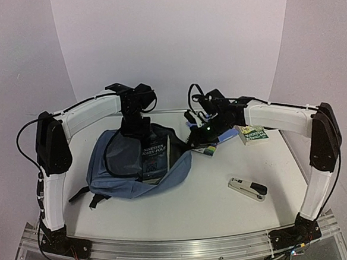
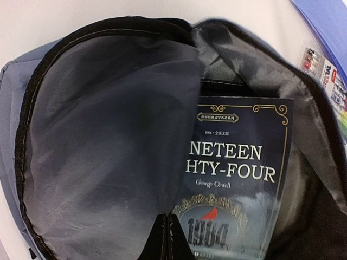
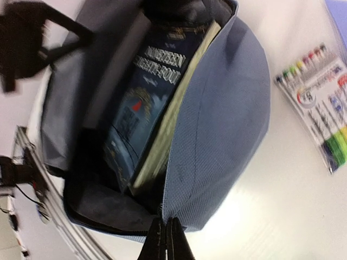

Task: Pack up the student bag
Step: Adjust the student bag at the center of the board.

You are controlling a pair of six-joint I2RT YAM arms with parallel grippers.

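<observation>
Slate-blue fabric at centre-left of table point(image 1: 214, 204): bag point(image 1: 110, 167), slumped flat, mouth gaping up and toward R side, grey lining showing. Already inside: book point(image 1: 157, 158), dark navy cover, lying in middle of compartment, cover facing up into opening. Leaves some of the pocket free on R, prob. room for more items. L gripper point(image 2: 166, 230) hanging over far rim, looking straight down into opening, jaws pressed tight together. Cannot tell whether any lining pinched between them, but placement suggests holding far side of mouth open. R gripper point(image 3: 165, 234) at R edge of bag, jaws closed w/ no gap, seam of outer fabric running right into fingertips. Looks like a pinch on the rim, likely to pull that flap back & widen mouth. Outside bag, not yet packed: markers point(image 3: 320, 103) in clear pack just beside bag on R, green box point(image 1: 254, 135) further R by R forearm, stapler point(image 1: 248, 188) well apart toward near-R of table. Judged stage: early-mid, one item in, several left. Next move prob. needing mouth held wide by one arm w/ other freed for a pick. Risk: soft fabric slipping from thin pinch & flap collapsing over book.
</observation>
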